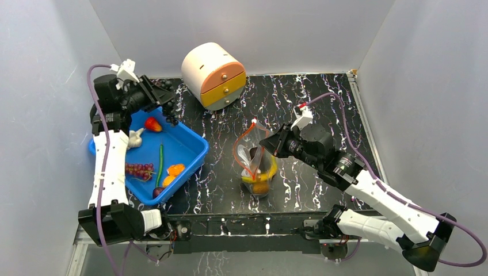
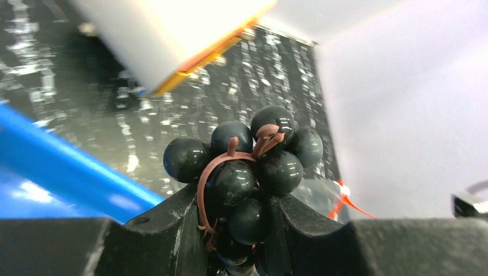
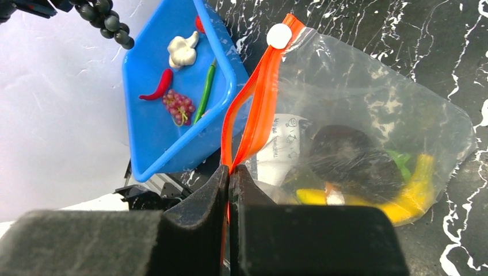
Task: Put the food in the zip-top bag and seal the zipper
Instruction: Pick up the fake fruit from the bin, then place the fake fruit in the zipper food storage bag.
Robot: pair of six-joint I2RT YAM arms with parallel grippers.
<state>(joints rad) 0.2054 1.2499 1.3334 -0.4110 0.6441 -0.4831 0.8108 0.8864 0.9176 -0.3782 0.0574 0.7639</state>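
Black marbled desk (image 1: pixel 322 103) seen from above, with two robot arms mounted at its near edge. Toward the left edge sits a blue bin (image 1: pixel 193 150) holding a red strawberry (image 1: pixel 152 123), white garlic (image 1: pixel 136 138), a green bean (image 1: pixel 160 164), a pink-purple grape bunch (image 1: pixel 138 170) and orange pieces (image 1: pixel 175 169). The left gripper (image 2: pixel 241 215) hangs above the bin's far corner. Its jaws are closed partway around a cluster of dark grapes (image 2: pixel 253 167) on a thin brown stem, with berries hanging free below.

Near the middle of the desk, closer to the near edge, a clear bag (image 3: pixel 368 98) stands with its mouth gaping upward. Through the plastic show a yellow banana (image 3: pixel 408 198), a dark rounded piece (image 3: pixel 354 161) and something green. The right gripper (image 3: pixel 230 184) has its jaws pressed together on the orange zipper strip (image 3: pixel 259 103), partway along the right side of the bag's mouth. A white round tab (image 3: pixel 279 35) sits at the strip's far end. A cream drawer box (image 1: pixel 214 75) with orange and yellow fronts stands by the far edge.
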